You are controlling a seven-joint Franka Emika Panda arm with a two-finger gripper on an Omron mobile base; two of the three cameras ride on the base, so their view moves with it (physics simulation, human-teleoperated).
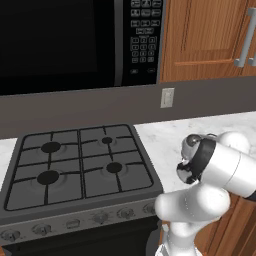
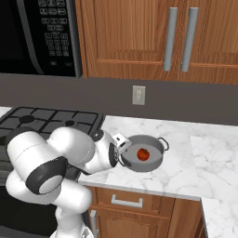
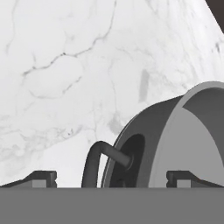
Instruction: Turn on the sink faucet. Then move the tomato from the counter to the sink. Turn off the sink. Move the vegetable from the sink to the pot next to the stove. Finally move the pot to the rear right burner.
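Four-burner stove [image 1: 80, 165] at lower left, knobs [image 1: 75, 222] along its front edge. Black microwave [image 1: 80, 42] above, keypad on its right. Marble counter [image 1: 165, 137] right of the stove, wall outlet [image 1: 167, 97] behind, wooden cabinet [image 1: 210, 37] overhead.

Arm folded low, hand [image 3: 111, 177] fingers spread apart.
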